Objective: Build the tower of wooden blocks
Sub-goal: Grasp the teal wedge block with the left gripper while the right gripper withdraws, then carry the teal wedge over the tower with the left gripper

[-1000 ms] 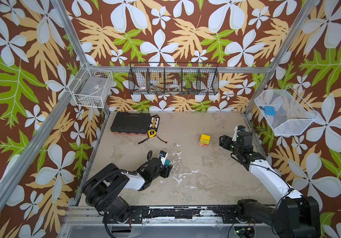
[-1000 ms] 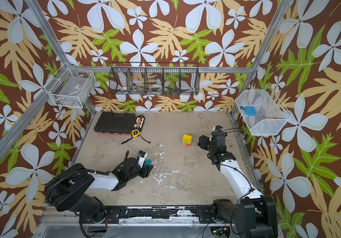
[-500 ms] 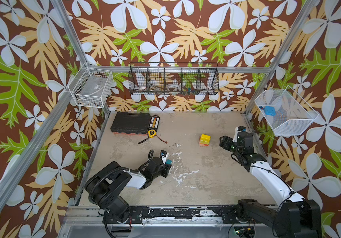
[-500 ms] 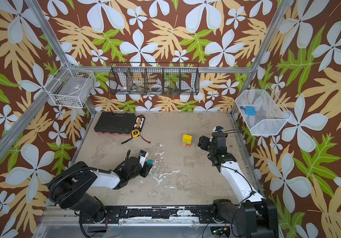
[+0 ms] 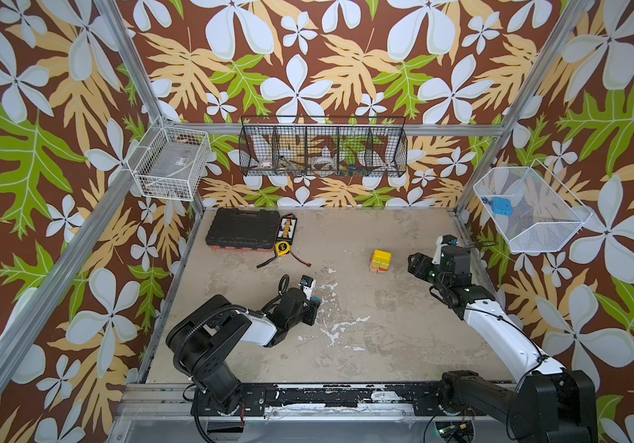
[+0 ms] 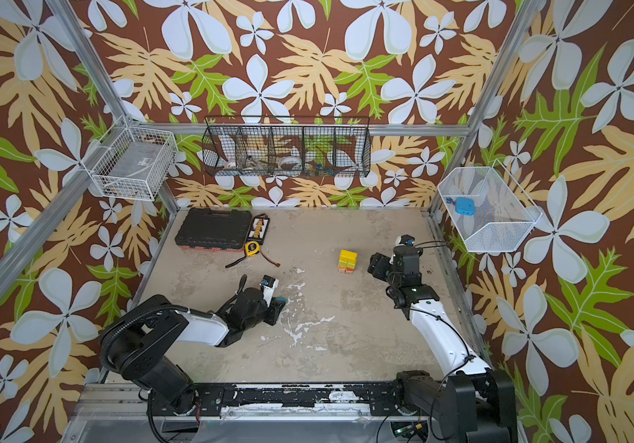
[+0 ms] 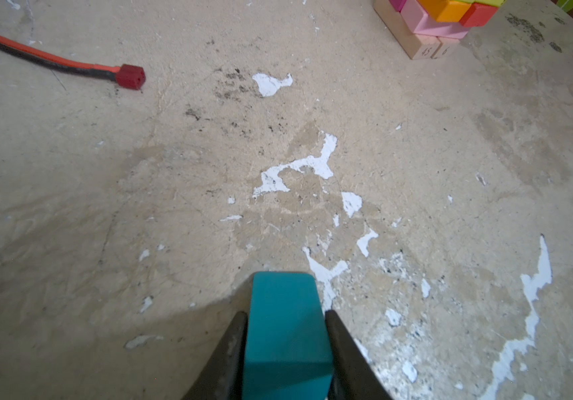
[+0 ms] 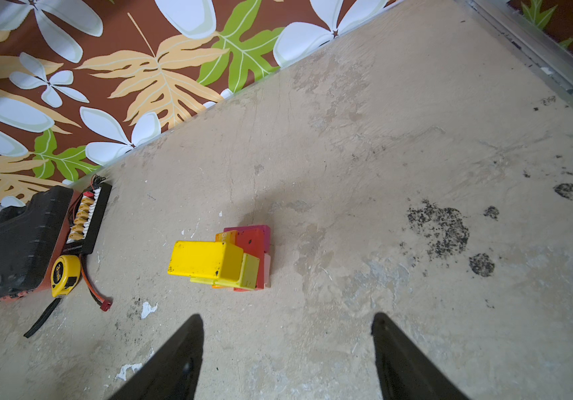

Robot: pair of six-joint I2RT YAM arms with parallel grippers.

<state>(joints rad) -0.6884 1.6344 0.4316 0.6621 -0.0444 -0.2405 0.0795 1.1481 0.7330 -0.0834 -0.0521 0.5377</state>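
Now | step: picking up the teal block [image 7: 287, 332], down at the table [image 5: 384, 345], well apart from the tower [image 5: 380, 261] | left end effector [image 7: 285, 314] closed on its sides | right end effector [image 8: 288, 316] open, empty, near the tower | next: lift, carry, set squarely on top.

The tower [image 8: 209, 259] is yellow on top, then light green, orange and red, with magenta and pale pink below and tan wood at the base; the separate block [image 7: 287, 332] is teal. The table [image 7: 174, 173] is beige with white chipped patches and dark speckles. The walls [image 5: 307, 57] are brown with white flowers and green and tan leaves.
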